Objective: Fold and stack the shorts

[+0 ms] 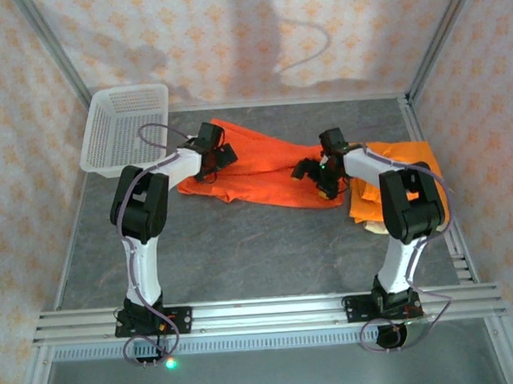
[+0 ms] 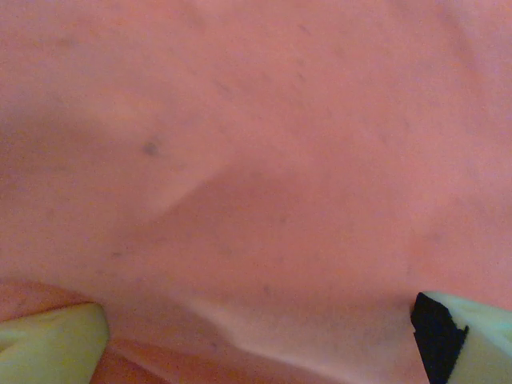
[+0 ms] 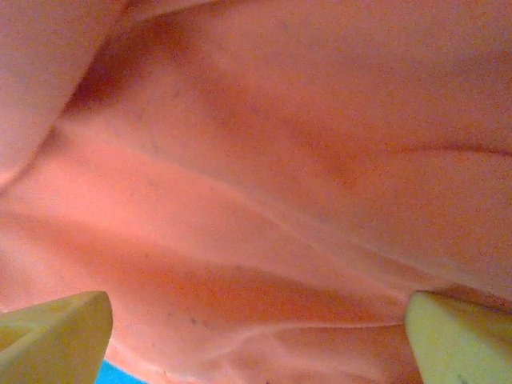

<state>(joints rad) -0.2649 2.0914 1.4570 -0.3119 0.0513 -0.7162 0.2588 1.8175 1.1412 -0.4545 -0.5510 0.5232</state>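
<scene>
Shorts: orange shorts [image 1: 255, 170] lay spread and rumpled, upper middle of the top view.
Stack: folded orange pair [image 1: 398, 161] at right, tan shorts [image 1: 374, 228] showing beneath.
Left gripper [image 1: 217, 155]: jaws wide, low over the cloth's left end, nothing pinched.
Right gripper [image 1: 318, 175]: jaws wide, over the right end.
Risk: pinching one layer, or uneven lifts, would likely skew the fold; dragging could disturb the stack.

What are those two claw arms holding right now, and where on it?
Nothing is gripped. Both the left gripper and right gripper are open, poised close against the spread-out bright orange cloth shorts.
</scene>
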